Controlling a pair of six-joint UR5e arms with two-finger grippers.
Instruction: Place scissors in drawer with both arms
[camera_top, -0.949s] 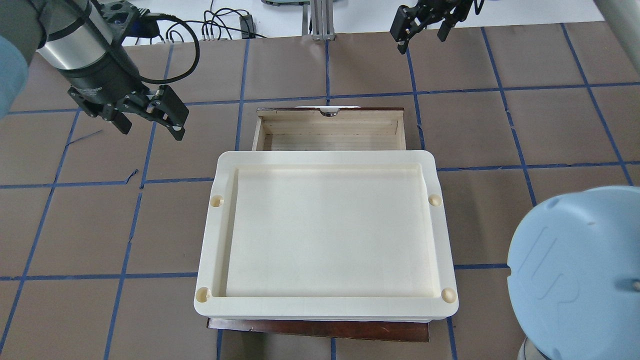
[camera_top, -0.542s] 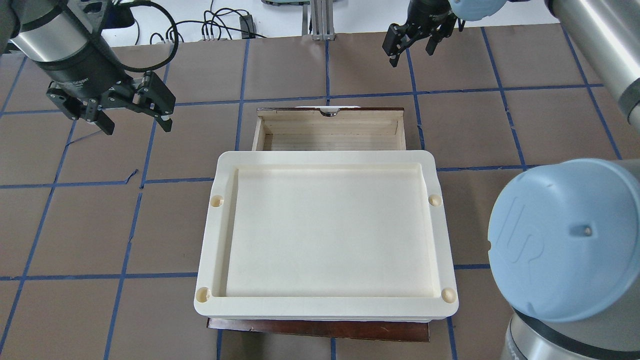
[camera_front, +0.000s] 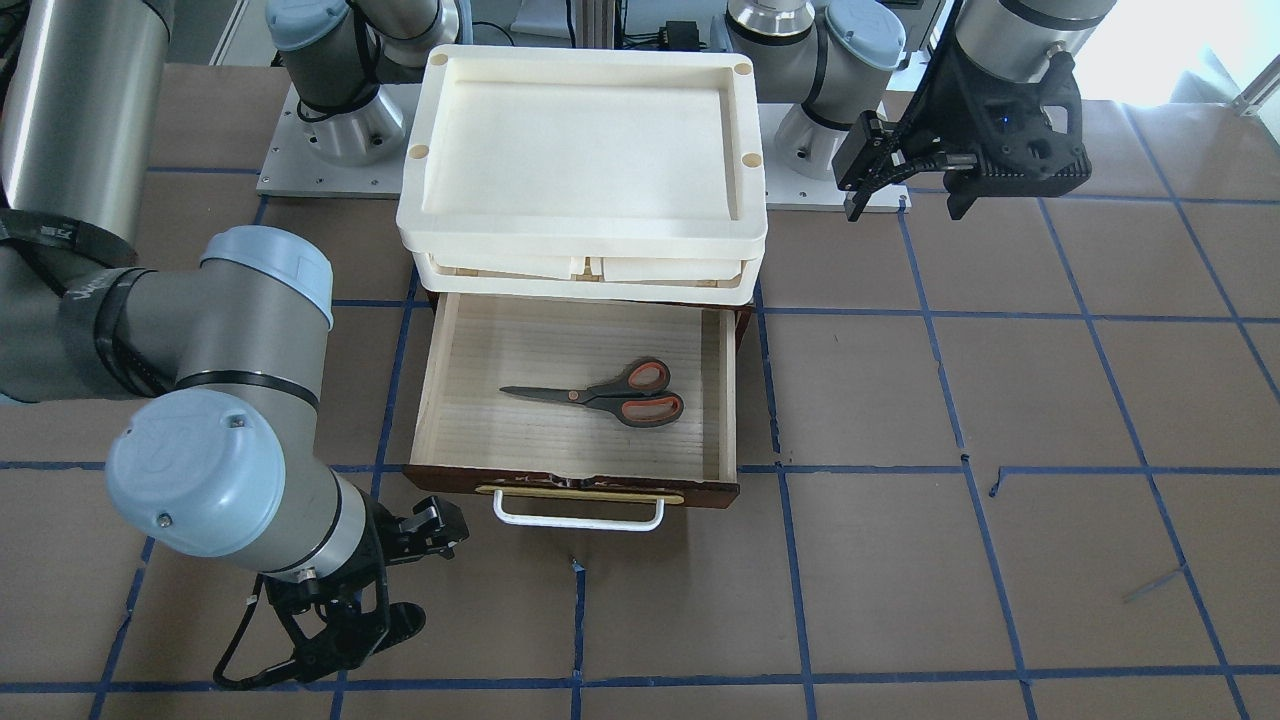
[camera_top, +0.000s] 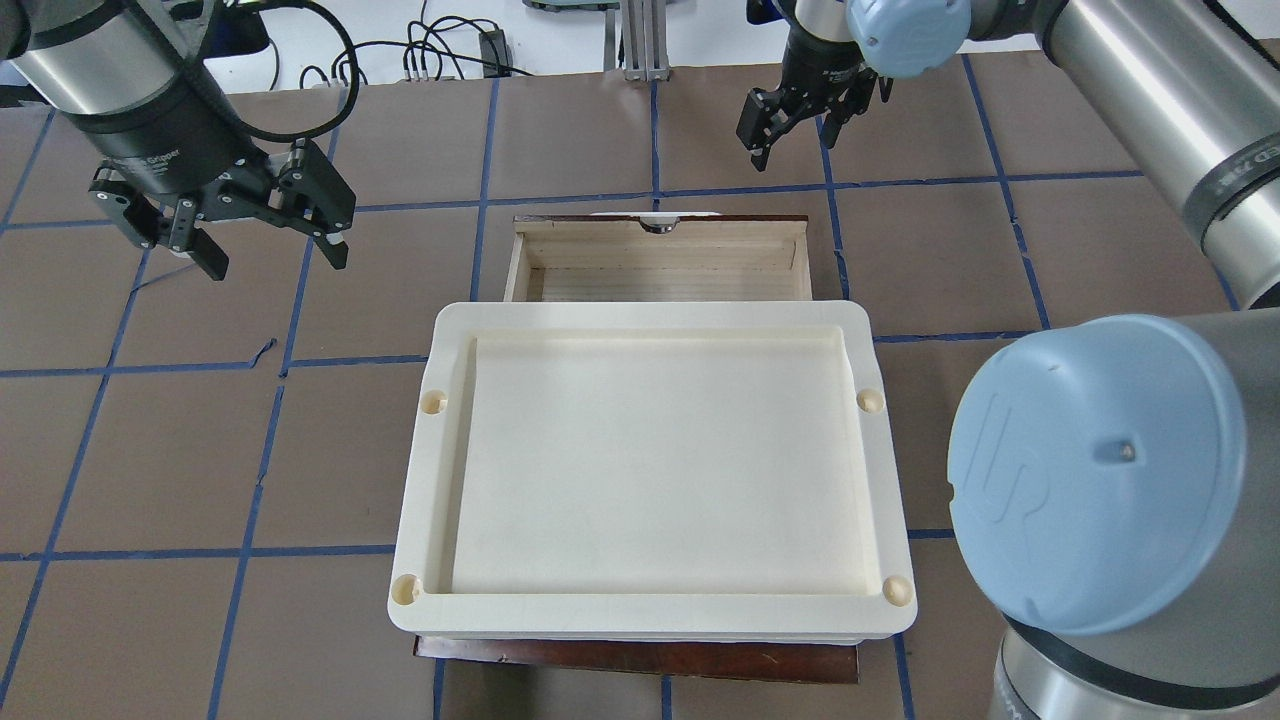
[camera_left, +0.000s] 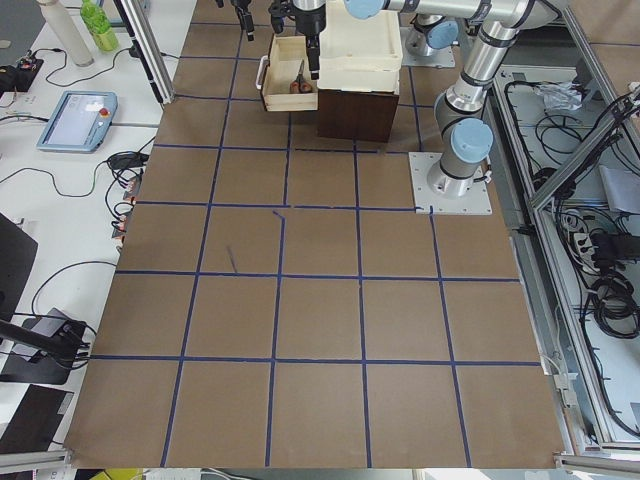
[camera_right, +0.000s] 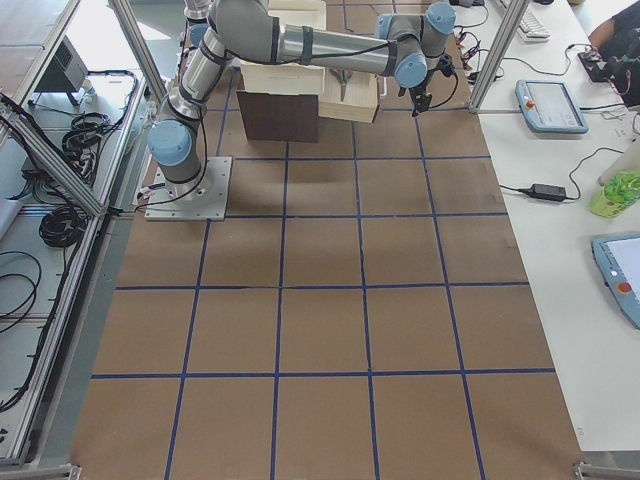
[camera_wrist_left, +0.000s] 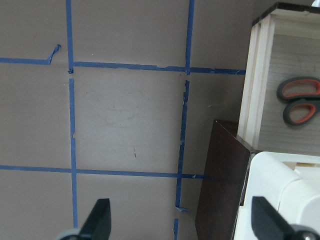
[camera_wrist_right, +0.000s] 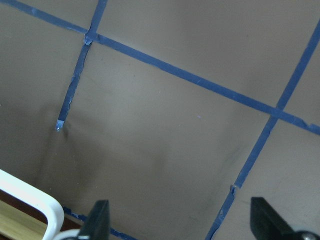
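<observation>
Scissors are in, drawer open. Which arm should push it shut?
Probably right: the right claw, open, sits near the handle of the drawer; the left claw is off to the side.

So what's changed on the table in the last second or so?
The right gripper has swung in toward the front of the drawer, open and empty. The left gripper barely moved, off to its own side, also open. Drawer and cream tray have not moved.

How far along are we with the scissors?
Done: the scissors lie inside the open drawer. In hand: nothing; the left gripper and right gripper are open and empty. Left: possibly closing the drawer; the right gripper is near its handle.
</observation>
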